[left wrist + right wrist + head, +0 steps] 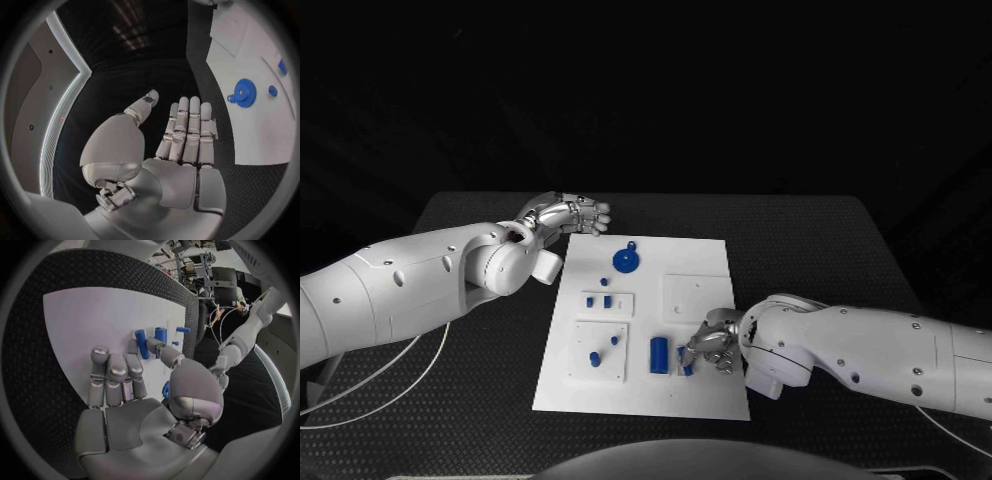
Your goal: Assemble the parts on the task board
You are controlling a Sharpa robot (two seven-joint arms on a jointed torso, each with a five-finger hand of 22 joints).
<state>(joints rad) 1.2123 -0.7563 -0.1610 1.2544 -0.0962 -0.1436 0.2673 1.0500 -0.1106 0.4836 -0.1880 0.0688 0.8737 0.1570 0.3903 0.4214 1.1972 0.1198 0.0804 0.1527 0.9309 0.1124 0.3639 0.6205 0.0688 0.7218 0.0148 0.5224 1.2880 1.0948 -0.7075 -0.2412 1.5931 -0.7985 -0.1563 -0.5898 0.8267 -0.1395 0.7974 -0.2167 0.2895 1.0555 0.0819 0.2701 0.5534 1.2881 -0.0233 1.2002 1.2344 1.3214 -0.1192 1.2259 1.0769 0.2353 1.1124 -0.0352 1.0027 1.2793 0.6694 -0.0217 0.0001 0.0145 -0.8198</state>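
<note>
Lying just beside right hand (pixel 711 345) fingers (pixel 115 372), seemingly untouched, blue cylinder (pixel 659 354)

The bench (pixel 488 330) carries a black matt covering with a fine raised diamond-grid texture, rubber-like in look, while the task board (pixel 646 385) is a smooth white plate of low sheen, seemingly plastic. The parts, among them a toothed blue gear (pixel 627 261) and a blue cylinder (pixel 659 354), look like smooth moulded plastic with a slight gloss. Both arms wear glossy white plastic shells, and the left hand (pixel 178 150) and right hand (pixel 134 405) are of satin silver metal finish, their fingers (pixel 115 377) segmented and faintly reflective.
</note>
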